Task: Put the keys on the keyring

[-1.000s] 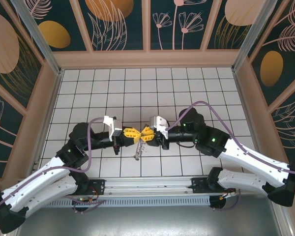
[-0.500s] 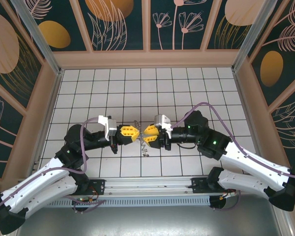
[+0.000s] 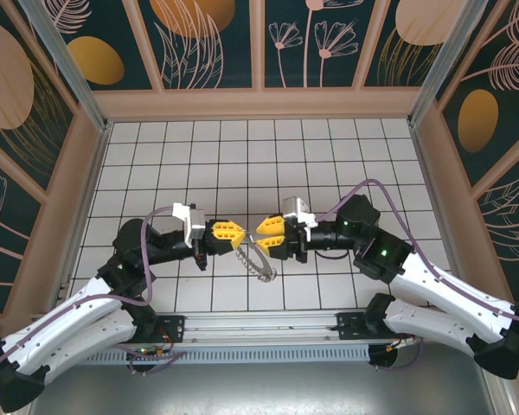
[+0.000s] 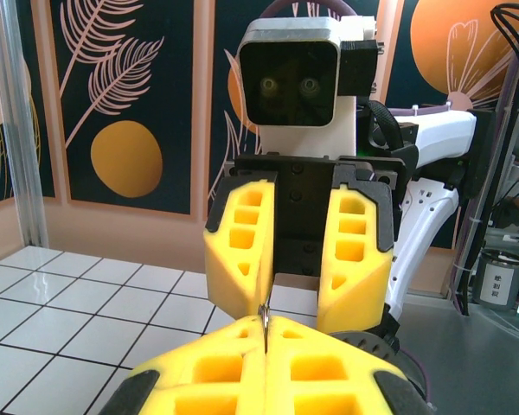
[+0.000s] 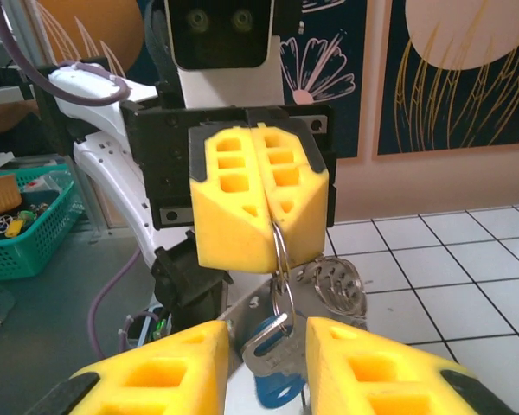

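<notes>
Blue-headed key (image 5: 270, 353) dangles from a wire loop on the keyring (image 5: 330, 281), which hangs over the white tiled desk (image 3: 329, 164). Left tool (image 5: 272, 246) is pinched tight on that loop. Right tool (image 5: 264, 367) faces it nose to nose, jaws a bit apart, gripping nothing, key hanging in the gap

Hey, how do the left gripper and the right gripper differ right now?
The left gripper is shut, pinching the keyring; the right gripper stands open, with a gap between its fingers. The keyring hangs from the left gripper, while the right gripper clamps nothing: a key dangles in the gap between its fingers. Both have yellow fingers and face each other tip to tip.
</notes>
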`<state>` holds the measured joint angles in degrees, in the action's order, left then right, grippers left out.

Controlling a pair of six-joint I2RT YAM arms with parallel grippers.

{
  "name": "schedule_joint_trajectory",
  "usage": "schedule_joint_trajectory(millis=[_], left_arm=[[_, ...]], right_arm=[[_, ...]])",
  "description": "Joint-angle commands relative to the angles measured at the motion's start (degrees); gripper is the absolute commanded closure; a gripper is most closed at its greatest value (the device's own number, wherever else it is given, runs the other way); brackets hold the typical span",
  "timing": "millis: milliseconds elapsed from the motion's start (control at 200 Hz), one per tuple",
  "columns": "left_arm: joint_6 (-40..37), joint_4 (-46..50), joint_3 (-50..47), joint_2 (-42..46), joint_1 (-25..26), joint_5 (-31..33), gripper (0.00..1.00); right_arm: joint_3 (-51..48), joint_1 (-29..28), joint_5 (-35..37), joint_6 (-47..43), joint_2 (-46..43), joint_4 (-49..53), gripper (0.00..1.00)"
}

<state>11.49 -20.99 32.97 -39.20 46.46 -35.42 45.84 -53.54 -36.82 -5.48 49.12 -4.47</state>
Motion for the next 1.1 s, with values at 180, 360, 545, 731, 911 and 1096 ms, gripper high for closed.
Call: schedule_joint_trajectory(millis=[180,360,545,731,911,1096], left_arm=[[0.31,-2.87,0.36,0.70,-0.19,-0.79,1.00],[0.47,-3.17,0.15,0.12,-0.18,-1.35,1.00],[0.41,-3.17,0.26,-0.17,-0.15,-1.50,1.00],[0.30,-3.10,0.59,-0.27,-0.16,-1.56,1.00],[0.12,-2.88,1.04,-0.43,-0.16,-1.59,1.00],[0.37,-3.25,1.22,-0.83,-0.14,-1.93,1.00]], right_arm=[[1.00,0.87,-1.94,0.74,2.33,-3.61,0.84],[1.31,0.92,-1.06,0.29,3.60,-3.48,0.91],[1.59,1.06,-1.37,-0.23,4.37,-3.59,0.94],[1.14,1.07,-1.14,-1.51,3.72,-1.79,0.95],[-2.38,1.07,1.48,-3.06,-2.94,-1.17,0.72],[-1.58,1.07,1.40,-5.10,-3.98,-0.31,0.58]])
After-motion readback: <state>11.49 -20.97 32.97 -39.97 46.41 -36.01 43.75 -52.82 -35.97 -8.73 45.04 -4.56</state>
